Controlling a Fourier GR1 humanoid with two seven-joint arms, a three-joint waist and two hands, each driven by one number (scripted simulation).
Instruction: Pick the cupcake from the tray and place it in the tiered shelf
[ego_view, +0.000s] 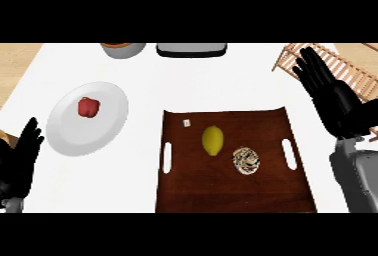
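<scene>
The cupcake (246, 160), pale with dark streaks, sits on the dark brown tray (221, 192) right of centre, beside a yellow lemon (212, 140). The wooden tiered shelf (345, 67) shows at the top right edge. My right hand (336, 100) is open, fingers straight and pointing up-left, raised to the right of the tray and partly covering the shelf; it holds nothing. My left hand (21, 160) rests open at the lower left edge, fingers up, far from the tray.
A white plate (74, 135) with a red bell pepper (88, 107) lies left of the tray. At the back edge stand a potted plant and a grey-rimmed container (190, 49). The tray has white slot handles on both sides.
</scene>
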